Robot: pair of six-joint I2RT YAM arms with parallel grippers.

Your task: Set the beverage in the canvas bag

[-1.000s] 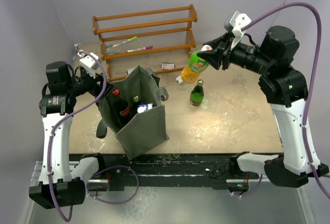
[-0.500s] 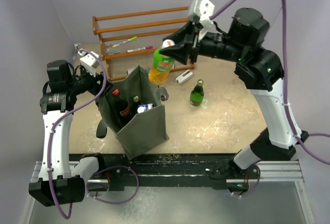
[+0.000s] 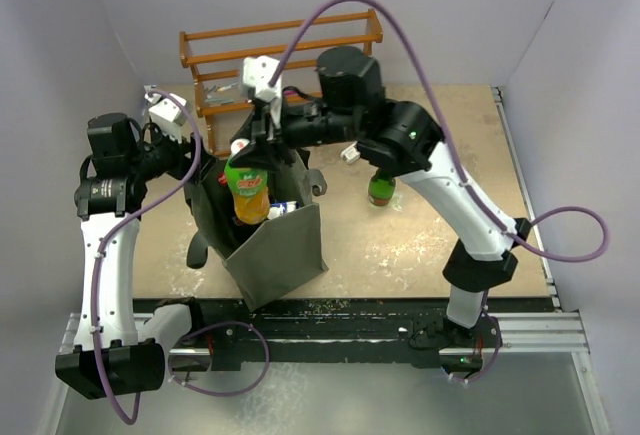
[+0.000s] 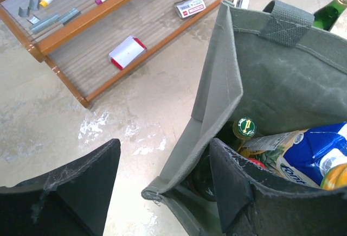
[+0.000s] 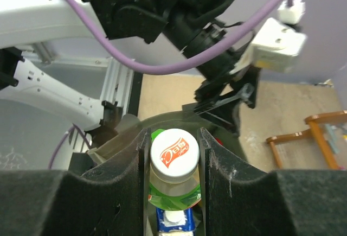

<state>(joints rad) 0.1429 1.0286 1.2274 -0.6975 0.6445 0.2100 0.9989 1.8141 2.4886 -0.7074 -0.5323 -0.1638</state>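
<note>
The beverage is a plastic bottle (image 3: 248, 189) with a green label, orange drink and white cap. My right gripper (image 3: 245, 148) is shut on its neck and holds it upright, cap up, over the open mouth of the canvas bag (image 3: 272, 242). In the right wrist view the pads clamp the cap (image 5: 173, 157) with the bag's inside below. My left gripper (image 3: 194, 168) is open at the bag's left rim. In the left wrist view it (image 4: 164, 150) straddles the rim (image 4: 187, 154), one finger (image 4: 234, 190) inside the bag.
Inside the bag are a green-capped bottle (image 4: 245, 127), a blue carton (image 4: 312, 154) and a dark bottle. A green glass bottle (image 3: 381, 185) stands on the table right of the bag. A wooden rack (image 3: 285, 63) with markers stands behind, small boxes near it.
My right arm has swung left with the bottle, from above the table's right part to over the bag's mouth. My left gripper has stayed at the bag's rim.
</note>
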